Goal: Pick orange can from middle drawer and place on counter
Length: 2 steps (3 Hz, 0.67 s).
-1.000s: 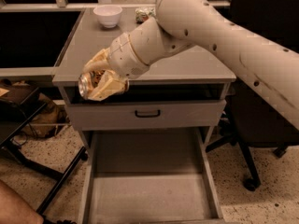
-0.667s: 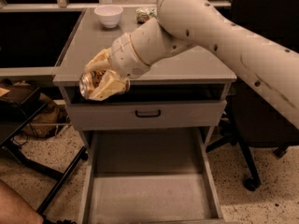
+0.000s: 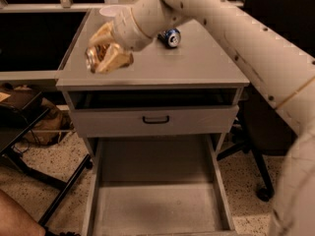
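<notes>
My gripper [image 3: 101, 55] is shut on the orange can [image 3: 96, 56], whose shiny metal end faces left between the tan fingers [image 3: 114, 60]. It holds the can over the front left part of the grey counter [image 3: 197, 63], near its left edge. The middle drawer [image 3: 157, 205] is pulled wide open below; its grey floor is bare. My cream arm [image 3: 236, 28] reaches in from the upper right across the counter.
A blue can [image 3: 172, 37] lies on its side at the back of the counter. A white bowl [image 3: 110, 11] sits at the back left, partly hidden by my wrist. The top drawer front [image 3: 155, 120] has a black handle. A black chair base [image 3: 256, 181] stands right.
My gripper with the orange can has risen and moved inward from beside the counter's front left corner to above its surface. My arm has shifted; the blue can now shows.
</notes>
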Available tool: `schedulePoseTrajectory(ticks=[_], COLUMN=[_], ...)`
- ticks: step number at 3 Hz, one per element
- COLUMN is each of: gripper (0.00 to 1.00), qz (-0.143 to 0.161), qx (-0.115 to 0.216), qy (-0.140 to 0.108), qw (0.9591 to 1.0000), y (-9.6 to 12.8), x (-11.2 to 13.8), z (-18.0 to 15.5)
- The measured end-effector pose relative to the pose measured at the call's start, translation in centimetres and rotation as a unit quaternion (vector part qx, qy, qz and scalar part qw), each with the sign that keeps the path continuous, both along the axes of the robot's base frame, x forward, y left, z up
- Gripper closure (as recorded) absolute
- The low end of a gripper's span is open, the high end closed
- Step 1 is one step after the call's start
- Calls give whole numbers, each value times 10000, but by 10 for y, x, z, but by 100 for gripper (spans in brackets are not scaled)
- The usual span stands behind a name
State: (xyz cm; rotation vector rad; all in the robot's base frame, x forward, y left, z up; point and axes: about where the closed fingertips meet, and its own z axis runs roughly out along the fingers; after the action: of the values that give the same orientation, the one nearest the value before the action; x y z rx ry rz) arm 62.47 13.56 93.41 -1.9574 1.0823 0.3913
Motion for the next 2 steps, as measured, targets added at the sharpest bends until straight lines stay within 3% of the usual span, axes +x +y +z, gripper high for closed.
schedulePoseTrajectory(ticks=[1,2], gripper=[100,100], qz=[-475,-1157], qx=[-283,-428], qy=[-405,-264], qw=[9976,9920], y=[-5,-31], x=[66,107], z=[9,-13])
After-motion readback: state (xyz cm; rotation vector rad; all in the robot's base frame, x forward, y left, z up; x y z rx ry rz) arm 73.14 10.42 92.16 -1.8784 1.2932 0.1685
